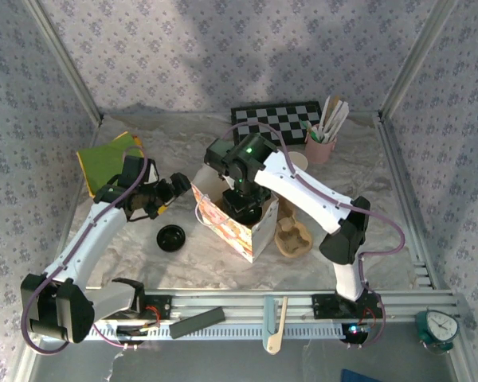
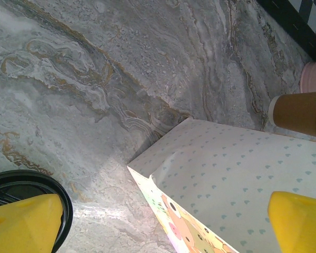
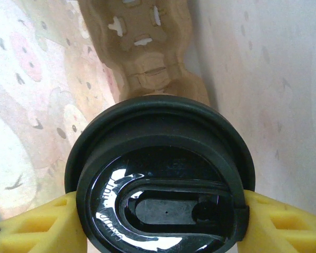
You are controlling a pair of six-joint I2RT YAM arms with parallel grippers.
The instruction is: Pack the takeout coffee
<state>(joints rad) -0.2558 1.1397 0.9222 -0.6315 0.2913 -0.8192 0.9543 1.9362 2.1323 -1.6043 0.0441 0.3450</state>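
The right gripper (image 3: pixel 158 224) has its yellow fingers (image 3: pixel 34 224) one on each side of the takeout coffee (image 3: pixel 158 174) and is holding it by its round black lid. The fingers are partly spread, just as far as the lid is wide. The lid hides the cup under it. The coffee is inside the paper bag (image 3: pixel 37 79), with the bag's pale walls on the left and the right. A brown pulp tray (image 3: pixel 147 42) lies at the bottom of the bag, under the coffee. From above, the right arm bends over the table (image 1: pixel 167 151) and its gripper (image 1: pixel 243 203) dips into the open top of the bag (image 1: pixel 235 231), which stands in the middle. A brown pulp cup tray (image 1: pixel 293 235) lies just beside the bag on its right. The left gripper (image 1: pixel 169 195) is next to the bag on its left. Its fingers (image 2: pixel 23 221) are spread as wide as they go and hold nothing, and the bag's top corner (image 2: pixel 237 179), dotted with tiny hearts, shows between them. A loose black lid (image 1: pixel 172 237) lies on the table near the left gripper. Behind the bag there is another brown paper cup (image 2: pixel 297 113) close to a pink cup (image 1: pixel 321 147) full of wooden sticks.
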